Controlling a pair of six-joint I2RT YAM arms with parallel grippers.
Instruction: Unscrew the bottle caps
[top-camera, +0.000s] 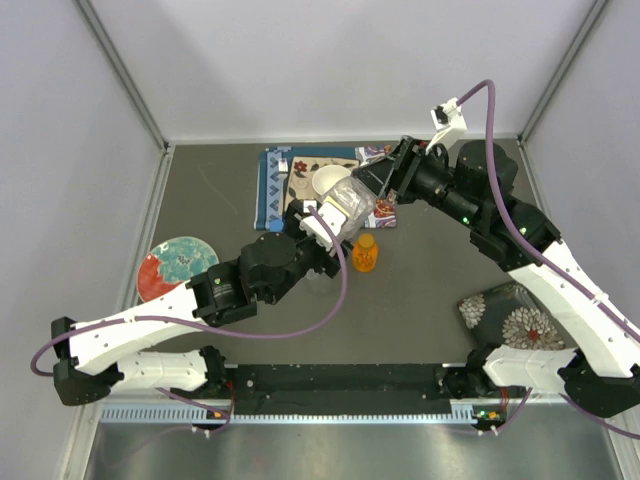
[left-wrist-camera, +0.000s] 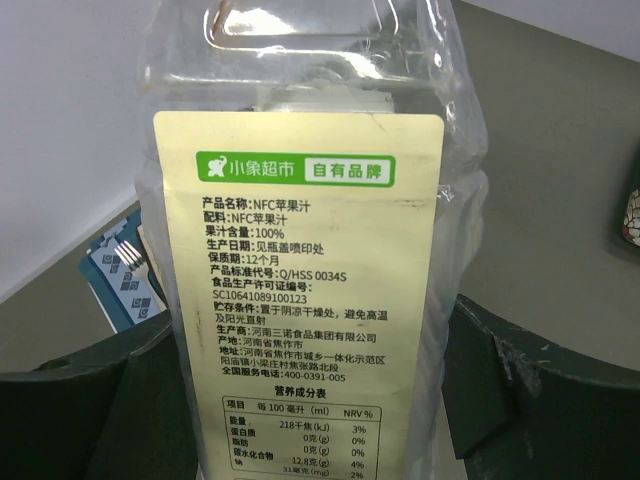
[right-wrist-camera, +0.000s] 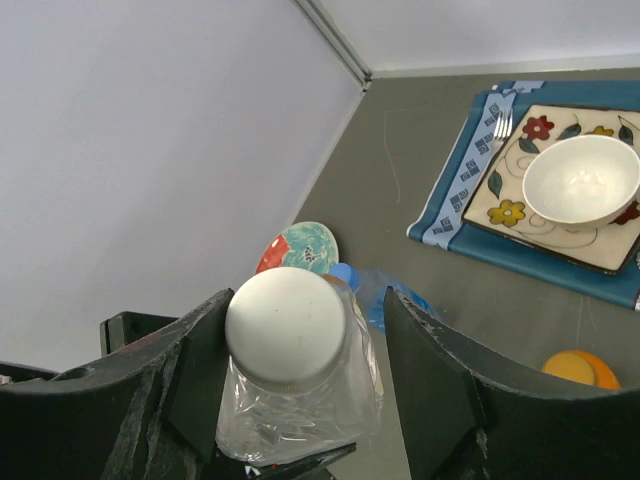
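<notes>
My left gripper is shut on a clear plastic bottle with a pale yellow printed label, held up off the table. Its white cap sits between the fingers of my right gripper. The left finger touches the cap, while the right finger stands a gap away, so the gripper is open. On the table lie a bottle with a blue cap and one with an orange cap. No red cap is in view.
A white bowl rests on a flowered square plate over a blue placemat, with a fork beside it. A round red and teal plate lies at the left. A dark flowered dish is at the right.
</notes>
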